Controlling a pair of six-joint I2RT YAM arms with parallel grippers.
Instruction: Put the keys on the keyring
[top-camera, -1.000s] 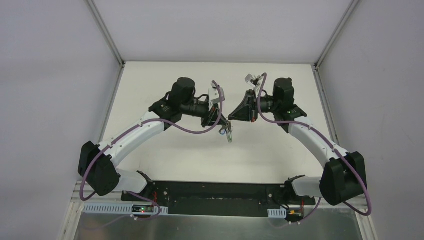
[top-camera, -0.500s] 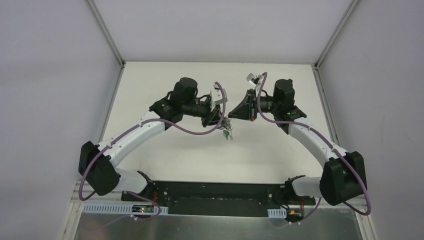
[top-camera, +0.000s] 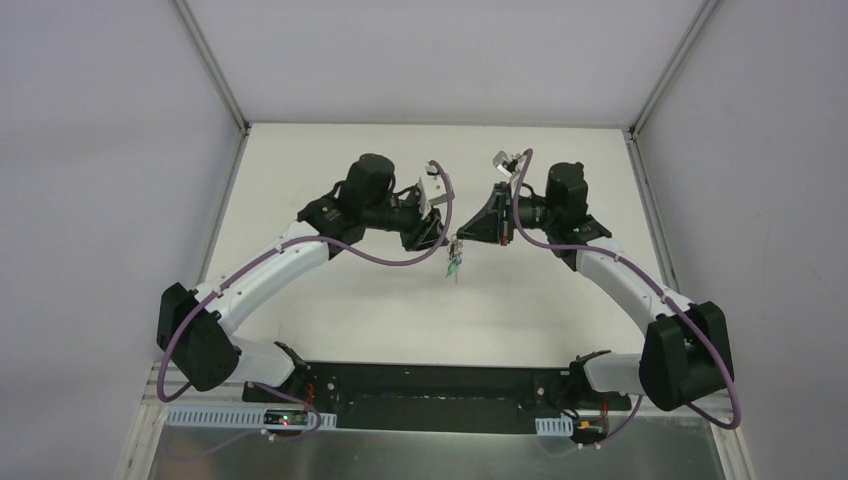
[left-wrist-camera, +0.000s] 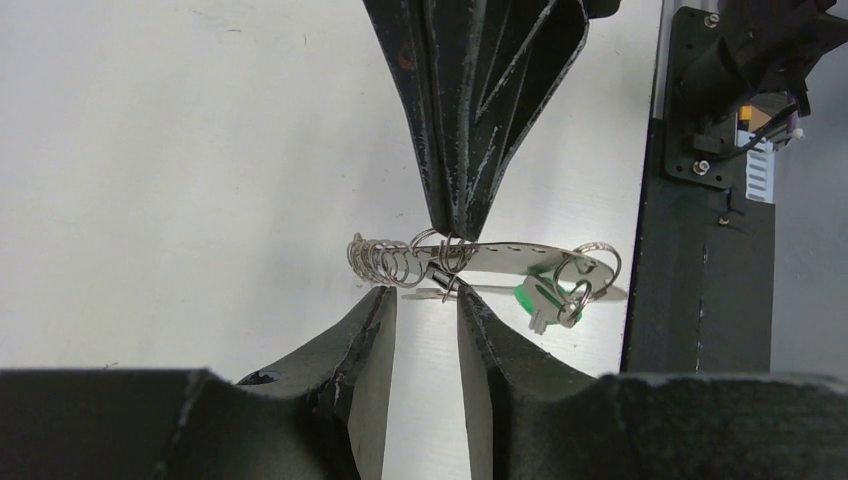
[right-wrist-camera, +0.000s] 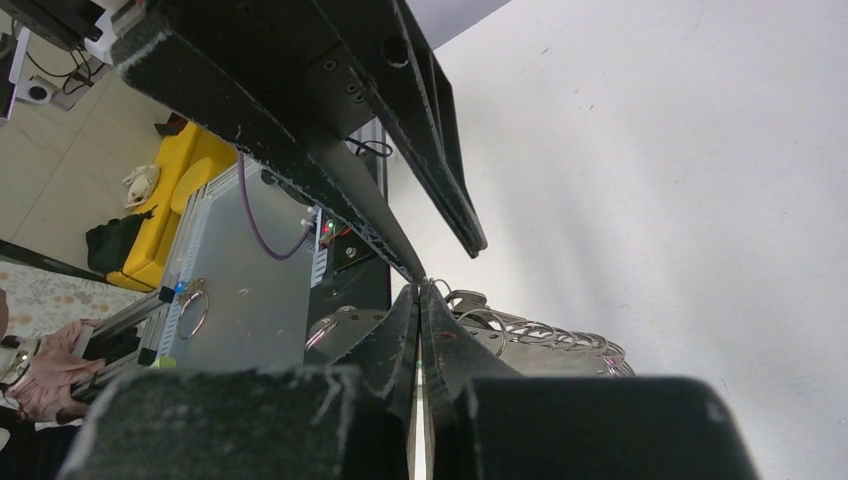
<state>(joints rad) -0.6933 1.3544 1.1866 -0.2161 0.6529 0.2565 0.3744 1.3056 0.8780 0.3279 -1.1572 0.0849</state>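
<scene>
**A:** How's the key job going? Anything move in the last second?

**B:** Only a little. A second ago the keyring (left-wrist-camera: 500, 255) was dangling under my left end effector (left-wrist-camera: 425, 303), and the right end effector (left-wrist-camera: 450, 228) was already right beside its tip. I've still got the two tip to tip above the tabletop (left-wrist-camera: 200, 150). The right one's fingers are pressed together on a ring next to the chain of rings (left-wrist-camera: 385, 262). The left one's fingers are spread just below it, with nothing gripped as far as I can see.

**A:** So a hand-over?

**B:** Looks like it to me. The bunch hangs in the air between the arms with the strap stretched sideways. The green key (left-wrist-camera: 533, 293) seems to sit on a ring at the strap's far end. There's a small dark bit right above my left fingers. Could be the black key, can't tell. I can't spot the blue one at all.

**A:** What does that buy you?

**B:** The left is free to regrip, so I'd guess threading comes next. The parts are tiny, so a slip is easy.
</scene>
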